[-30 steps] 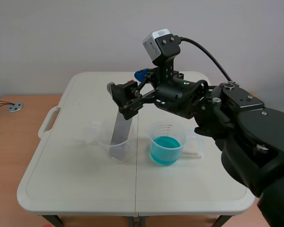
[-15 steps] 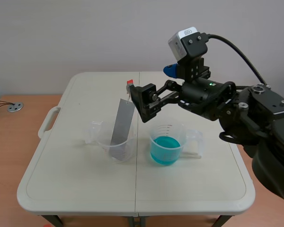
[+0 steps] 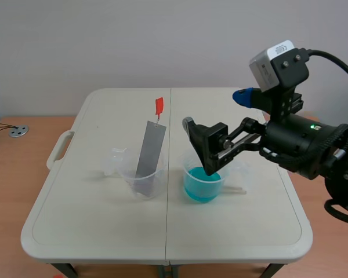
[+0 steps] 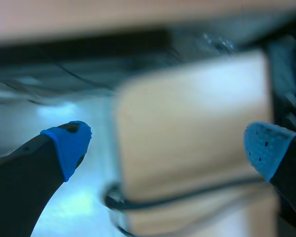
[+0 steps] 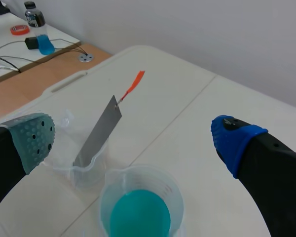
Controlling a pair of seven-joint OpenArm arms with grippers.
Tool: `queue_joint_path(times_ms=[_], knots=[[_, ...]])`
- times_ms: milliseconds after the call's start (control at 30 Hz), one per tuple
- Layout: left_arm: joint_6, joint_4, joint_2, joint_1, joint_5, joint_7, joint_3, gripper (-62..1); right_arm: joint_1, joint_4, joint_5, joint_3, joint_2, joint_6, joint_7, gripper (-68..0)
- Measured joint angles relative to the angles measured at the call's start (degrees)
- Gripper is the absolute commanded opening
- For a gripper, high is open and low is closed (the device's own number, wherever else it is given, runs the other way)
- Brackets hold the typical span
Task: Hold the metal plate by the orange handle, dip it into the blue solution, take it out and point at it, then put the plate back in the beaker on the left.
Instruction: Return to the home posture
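Two clear beakers stand on the white table (image 3: 87,226), and we take the blue-solution beaker (image 3: 225,174) as our landmark. Its blue solution (image 3: 200,191) fills the lower part. Just to its left, not touching it, sits the empty beaker (image 3: 140,176). The metal plate (image 3: 150,152) stands in that beaker, its lower end on the bottom. It leans so that its upper end tips toward the landmark beaker. The orange handle (image 3: 159,107) sticks up from the plate's top end, well above both rims.

We see the right gripper (image 3: 202,147) hanging above the blue-solution beaker, over the side away from the plate. Its fingers are spread wide and hold nothing, and it is apart from the plate and the handle. In the right wrist view the blue-solution beaker (image 5: 140,190) lies under the right gripper (image 5: 133,131), between its fingers. The metal plate (image 5: 96,138) and the orange handle (image 5: 134,84) lie ahead, nearer the grey-green pad (image 5: 34,138) than the blue pad (image 5: 234,140).

In the left wrist view the left gripper (image 4: 167,143) also stands wide apart with nothing between its fingers. What lies beyond is blurred, so we cannot place it against the blue-solution beaker.
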Motion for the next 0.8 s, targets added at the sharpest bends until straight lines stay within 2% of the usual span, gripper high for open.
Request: queue_joint_path(times_ms=[67,133,233,367,533,800], knots=[[0.0,3.3,-3.0,1.0,-3.2,-2.0,-2.6,1.4,-2.4,1.4,0.0,1.2,0.8,0.0,0.0,-1.0],[-0.1,7.1,-5.1,2.2,-4.8,-3.8,-5.3,1.4,-5.0,2.7,0.0,2.3,1.4,0.0,0.0,-1.0],[-0.1,13.0,-6.6,3.8,-4.7,-4.8,-8.8,1.4,-9.0,4.7,0.0,4.2,2.0,0.0,0.0,-1.0],[-0.5,21.1,-6.6,5.0,-4.5,-4.9,-11.9,1.4,-13.9,7.0,0.0,6.3,2.1,-0.2,0.3,-1.0],[-0.5,31.3,-6.1,5.1,0.6,-4.9,-12.0,1.4,-19.4,10.5,0.0,8.6,2.1,-0.2,1.3,-1.0],[-0.6,47.3,-2.4,5.0,7.7,-4.5,-12.0,1.4,-26.6,16.3,0.0,11.1,2.1,-0.7,1.3,-1.1]])
